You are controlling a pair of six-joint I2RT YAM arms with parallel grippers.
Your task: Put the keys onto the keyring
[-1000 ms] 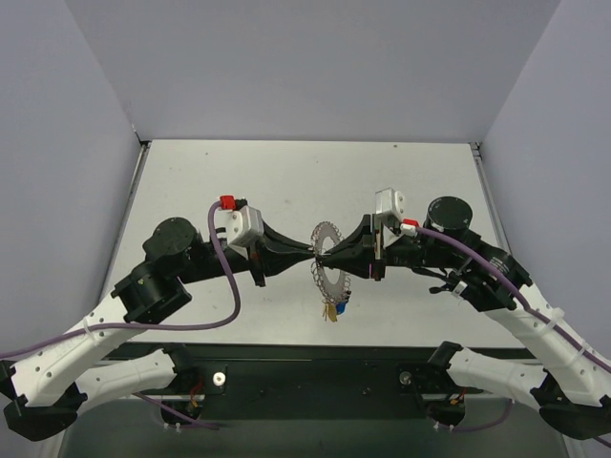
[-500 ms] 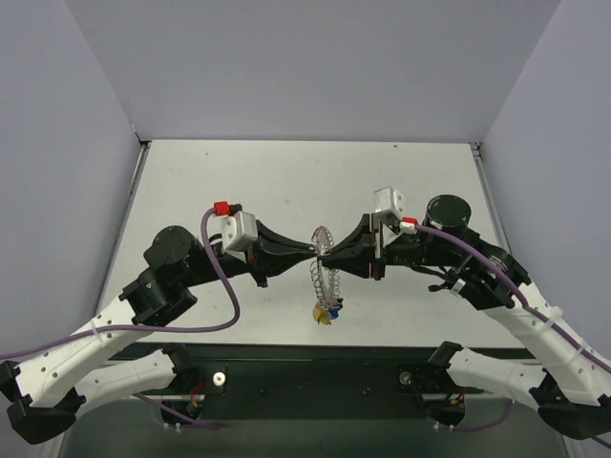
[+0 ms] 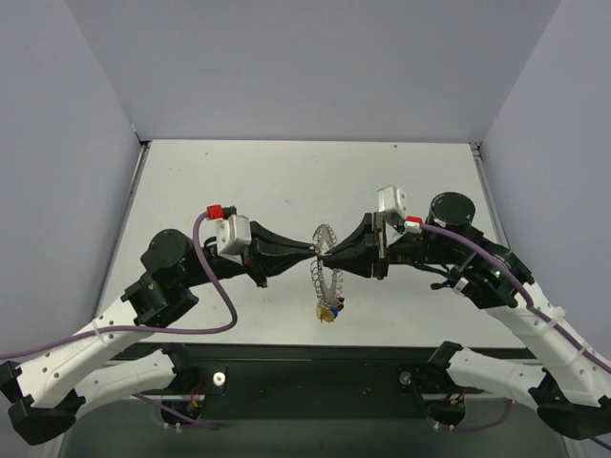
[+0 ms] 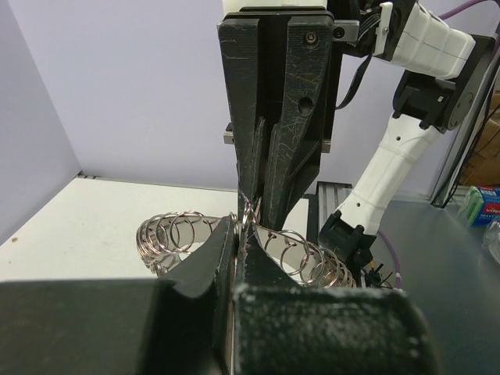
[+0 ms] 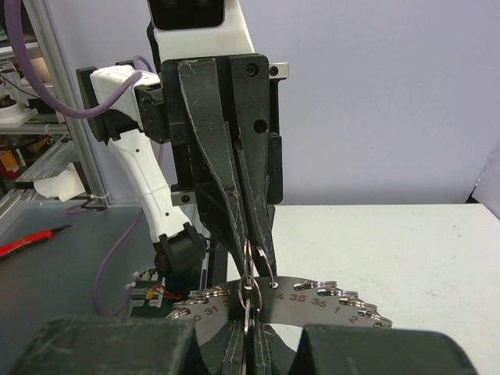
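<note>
The black two-finger left gripper [image 3: 308, 254] and the black right gripper [image 3: 330, 256] meet tip to tip over the middle of the pale grey table [image 3: 239, 181]. Each has its jaws pressed together on the coiled rim of the silvery wire keyring [image 3: 324, 279], which shows nearly edge-on between them in the top view. In the right wrist view the ring's flat metal band bears stamped numbers. A small bunch of tiny keys [image 3: 329, 309] with yellow and blue plastic heads sits at the keyring's near end.
</note>
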